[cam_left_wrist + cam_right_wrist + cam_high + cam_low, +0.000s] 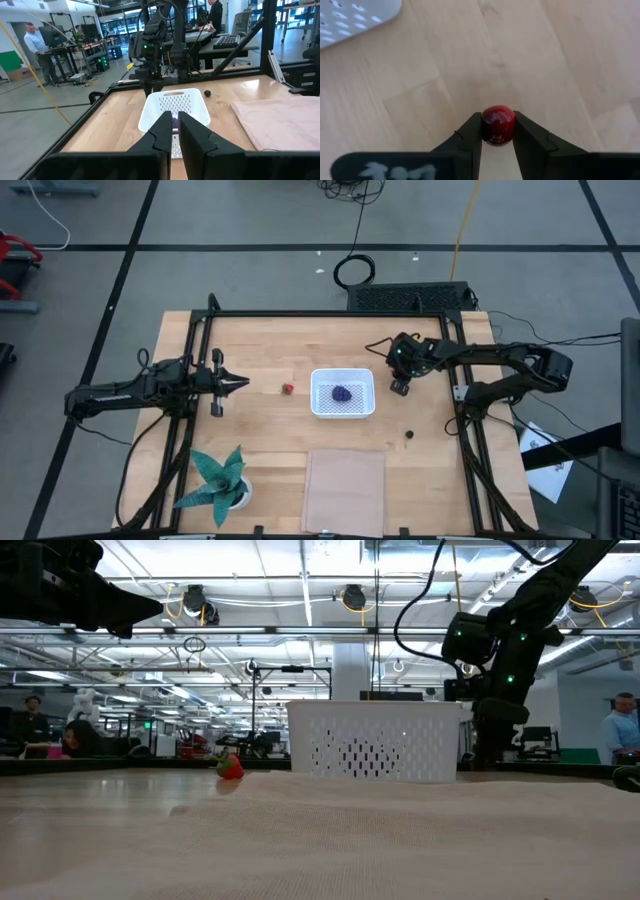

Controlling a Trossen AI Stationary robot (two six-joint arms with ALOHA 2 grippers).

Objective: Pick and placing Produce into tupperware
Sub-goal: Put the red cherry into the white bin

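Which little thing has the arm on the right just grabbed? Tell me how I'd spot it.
Start at the white tupperware in the middle of the wooden table. Just beside it stands the right gripper, its tips down near the wood. Between its fingers sits a tiny dark red ball, round and glossy, unlike the purple lump inside the tupperware or the red piece lying loose on its other side.

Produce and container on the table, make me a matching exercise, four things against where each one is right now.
Things:
1. purple lump
2. red piece
3. dark red ball
4. potted plant

Places:
A. table's near left corner
B. between the right gripper's fingers
C. inside the white container
D. on bare wood between the left gripper and the container

Pairs: 1-C, 2-D, 3-B, 4-A
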